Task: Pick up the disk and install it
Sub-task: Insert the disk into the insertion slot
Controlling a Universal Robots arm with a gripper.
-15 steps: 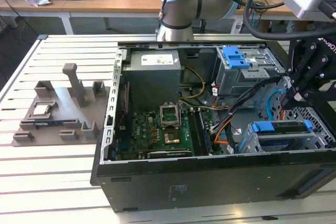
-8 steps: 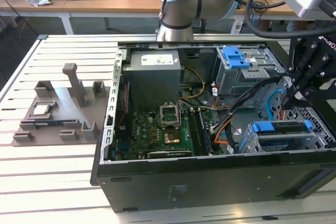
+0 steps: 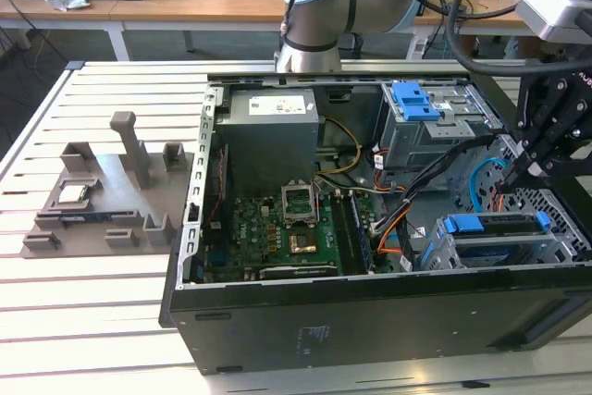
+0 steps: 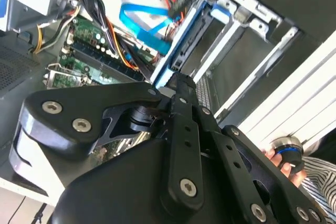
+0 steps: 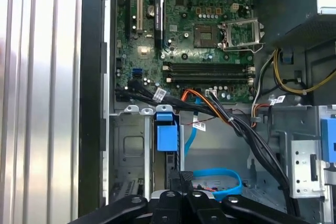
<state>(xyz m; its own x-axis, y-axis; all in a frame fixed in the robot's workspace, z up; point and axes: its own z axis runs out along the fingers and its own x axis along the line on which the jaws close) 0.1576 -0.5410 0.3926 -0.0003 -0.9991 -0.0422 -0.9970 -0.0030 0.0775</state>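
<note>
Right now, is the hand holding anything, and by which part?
Cannot tell. The hand sits at the end of the disk in the drive cage; any grip there is hidden.

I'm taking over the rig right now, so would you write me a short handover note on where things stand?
Pincer: inside the open computer case, close above the drive cage at the exterior view's right.
Disk: lying in that cage, with the tab of its blue frame facing the motherboard.
Done: judging by where it lies, the disk has been picked up and brought into the cage.
Left: the pictures do not settle whether the disk is pushed fully home.
</note>
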